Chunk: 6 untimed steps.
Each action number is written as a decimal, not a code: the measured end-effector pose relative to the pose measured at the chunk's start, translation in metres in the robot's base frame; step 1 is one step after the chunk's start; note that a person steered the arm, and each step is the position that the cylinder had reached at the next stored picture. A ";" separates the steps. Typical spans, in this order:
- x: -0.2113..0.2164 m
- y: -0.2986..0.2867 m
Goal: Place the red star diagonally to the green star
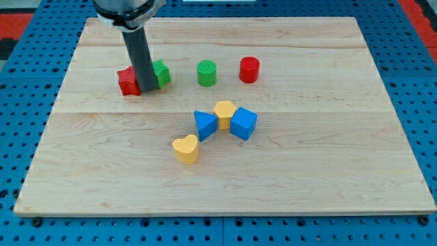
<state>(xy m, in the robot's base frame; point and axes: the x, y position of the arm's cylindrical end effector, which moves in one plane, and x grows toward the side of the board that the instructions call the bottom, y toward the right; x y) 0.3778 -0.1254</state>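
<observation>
The red star [127, 81] lies at the view's upper left on the wooden board [307, 171]. The green star [162, 72] lies just to its right and slightly higher, partly hidden behind my rod. My tip [148, 90] stands between the two stars, touching or nearly touching the red star's right side and in front of the green star.
A green cylinder [207, 72] and a red cylinder [249, 70] stand to the right of the stars. Lower in the middle lie a blue triangular block [205, 124], a yellow hexagonal block [224, 113], a blue cube [243, 124] and a yellow heart [186, 148].
</observation>
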 end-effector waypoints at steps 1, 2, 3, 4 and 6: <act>-0.017 0.005; -0.029 0.007; -0.038 0.007; -0.044 0.007; -0.034 -0.048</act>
